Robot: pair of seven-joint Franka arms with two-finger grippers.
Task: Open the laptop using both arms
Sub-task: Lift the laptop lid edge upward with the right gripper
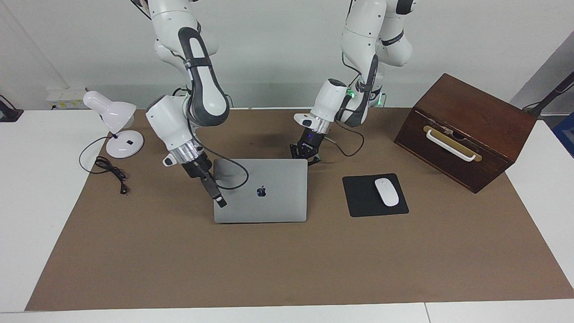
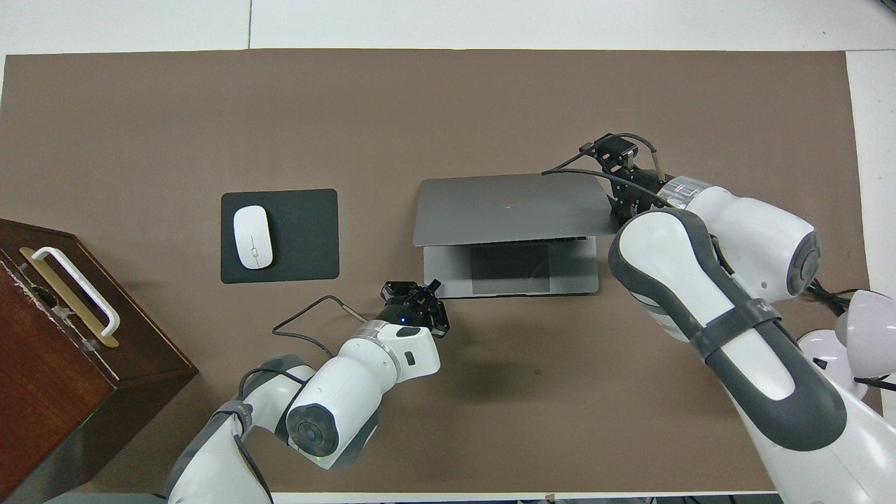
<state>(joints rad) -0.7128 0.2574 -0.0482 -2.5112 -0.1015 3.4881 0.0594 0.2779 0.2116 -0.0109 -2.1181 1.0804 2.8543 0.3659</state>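
Note:
The silver-grey laptop (image 1: 264,193) lies mid-table with its lid partly raised; the overhead view shows the lid (image 2: 507,206) lifted above the base and trackpad (image 2: 511,269). My right gripper (image 1: 218,197) is at the lid's edge toward the right arm's end and is open; it also shows in the overhead view (image 2: 617,210). My left gripper (image 1: 305,154) is shut and low at the laptop's corner nearest the robots, toward the left arm's end; in the overhead view (image 2: 420,297) it sits just beside the base's corner.
A black mouse pad (image 1: 358,197) with a white mouse (image 1: 386,192) lies beside the laptop toward the left arm's end. A brown wooden box (image 1: 466,130) stands at that end. A white desk lamp (image 1: 114,123) and its cable are at the right arm's end.

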